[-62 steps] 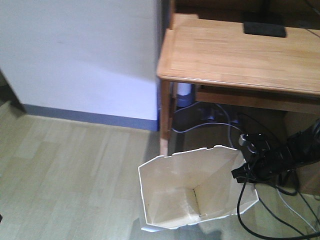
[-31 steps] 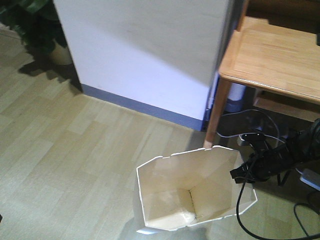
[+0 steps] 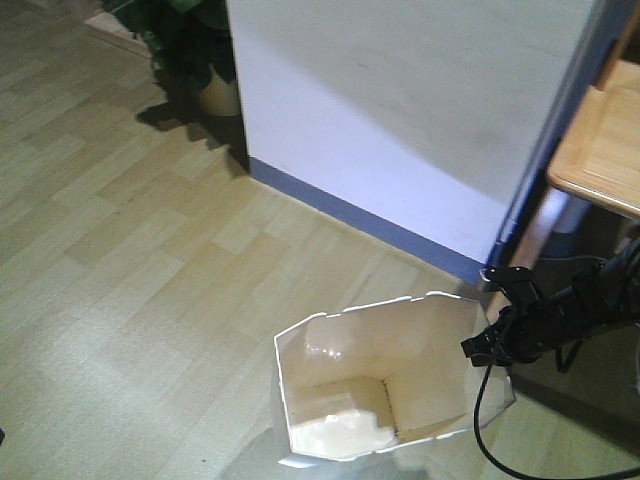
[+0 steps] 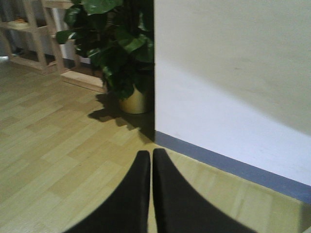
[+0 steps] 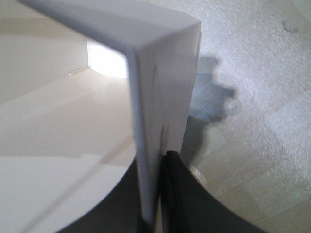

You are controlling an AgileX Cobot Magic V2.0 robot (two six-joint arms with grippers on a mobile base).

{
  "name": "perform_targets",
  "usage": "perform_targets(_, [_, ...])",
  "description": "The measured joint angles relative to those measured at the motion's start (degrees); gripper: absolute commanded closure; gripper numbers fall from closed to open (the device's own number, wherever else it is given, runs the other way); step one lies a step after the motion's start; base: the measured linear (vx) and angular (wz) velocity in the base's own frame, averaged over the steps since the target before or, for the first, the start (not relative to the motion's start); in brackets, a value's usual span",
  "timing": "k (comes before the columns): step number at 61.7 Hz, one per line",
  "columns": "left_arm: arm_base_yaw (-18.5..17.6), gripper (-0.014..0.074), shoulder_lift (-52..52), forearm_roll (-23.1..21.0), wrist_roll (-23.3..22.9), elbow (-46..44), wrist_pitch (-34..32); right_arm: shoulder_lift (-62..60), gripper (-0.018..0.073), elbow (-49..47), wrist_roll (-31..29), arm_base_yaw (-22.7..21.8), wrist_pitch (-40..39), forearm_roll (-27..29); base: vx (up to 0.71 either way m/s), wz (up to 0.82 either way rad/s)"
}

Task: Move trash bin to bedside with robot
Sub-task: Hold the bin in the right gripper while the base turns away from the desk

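Observation:
The white trash bin [image 3: 340,400] with a cut-corner rim and cream inside sits low in the front view, held above the wooden floor. My right gripper [image 3: 478,350], small and black, is shut on the bin's right rim. In the right wrist view the bin's white wall [image 5: 160,73] is pinched between the two dark fingers of the right gripper [image 5: 158,160]. My left gripper [image 4: 151,153] is shut with nothing in it and points at floor and wall. The bedside is out of view.
A white wall [image 3: 420,110] with a blue skirting [image 3: 370,222] runs across ahead. A potted plant [image 3: 200,60] stands at its left corner, with wooden shelving [image 4: 34,29] beyond. A desk corner [image 3: 600,140] shows at right. A black cable [image 3: 485,430] hangs beside the bin.
The view has swung left: the desk slid to the right edge, and the wall corner and plant came into sight. The bin keeps its place in the frame, still held by my right gripper.

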Motion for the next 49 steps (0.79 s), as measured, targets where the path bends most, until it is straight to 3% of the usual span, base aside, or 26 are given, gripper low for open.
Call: perform_targets(49, [0.00, 0.0603, 0.00, 0.00, 0.00, 0.00, 0.00, 0.00, 0.0566, 0.00, 0.00, 0.00, -0.05, 0.00, 0.11, 0.44])
